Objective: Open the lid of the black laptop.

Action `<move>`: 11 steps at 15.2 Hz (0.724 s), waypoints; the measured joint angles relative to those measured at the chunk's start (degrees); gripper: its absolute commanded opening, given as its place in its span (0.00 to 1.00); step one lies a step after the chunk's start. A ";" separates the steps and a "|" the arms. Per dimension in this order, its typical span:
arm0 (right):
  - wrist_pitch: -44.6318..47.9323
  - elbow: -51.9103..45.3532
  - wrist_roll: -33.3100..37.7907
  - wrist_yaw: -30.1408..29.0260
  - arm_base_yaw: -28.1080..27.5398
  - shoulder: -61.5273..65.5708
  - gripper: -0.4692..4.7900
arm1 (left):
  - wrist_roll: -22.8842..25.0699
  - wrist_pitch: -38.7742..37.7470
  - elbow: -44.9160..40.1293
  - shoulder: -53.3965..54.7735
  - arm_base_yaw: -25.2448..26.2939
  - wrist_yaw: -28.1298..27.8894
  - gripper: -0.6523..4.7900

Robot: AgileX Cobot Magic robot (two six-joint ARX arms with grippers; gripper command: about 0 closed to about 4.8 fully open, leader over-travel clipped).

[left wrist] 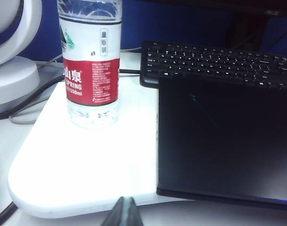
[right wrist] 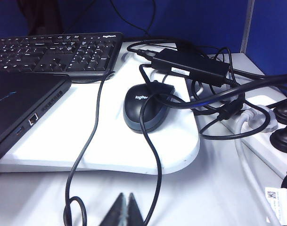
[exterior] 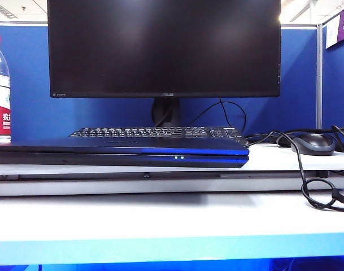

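Plainly, nothing has yet been grasped: the left gripper [left wrist: 126, 213] is seen only as two dark fingertips pressed together with no gap, holding nothing, and the right gripper [right wrist: 125, 211] is seen the same way, tips closed on nothing. Neither gripper appears in the exterior view.

The black laptop [exterior: 120, 152] lies shut on a white board [left wrist: 86, 160], ahead of the left gripper and slightly to its right; from the right gripper it lies ahead and to the left, with a mouse [right wrist: 145, 108] and loose cables [right wrist: 86, 146] directly ahead. The lid [left wrist: 225, 136] rests flat on the base, only a thin seam being visible along the front edge, where two small white LEDs [exterior: 179, 157] are lit.

The laptop's long axis runs left to right across the table, its front edge facing the grippers and its hinge side judged to lie at the far edge, next to the keyboard [left wrist: 218, 63].

For the step in hand, a gripper would best be brought to the middle of the front edge, a fingertip slipped into the seam, and the lid lifted in an arc about the far hinge. The base may need to be held down by the other gripper. The water bottle [left wrist: 90, 61] and cables should be avoided.
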 measured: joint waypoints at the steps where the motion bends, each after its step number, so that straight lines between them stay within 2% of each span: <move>1: 0.00 0.00 0.00 0.00 0.00 0.00 0.09 | 0.00 0.00 0.00 0.00 0.00 0.00 0.11; 9: 0.00 0.00 0.00 0.00 0.00 0.00 0.09 | -0.17 0.00 0.00 0.00 0.00 0.00 0.11; 11: 0.15 0.00 1.81 -1.68 0.00 0.00 0.09 | -4.92 0.07 0.00 0.00 0.00 1.18 0.11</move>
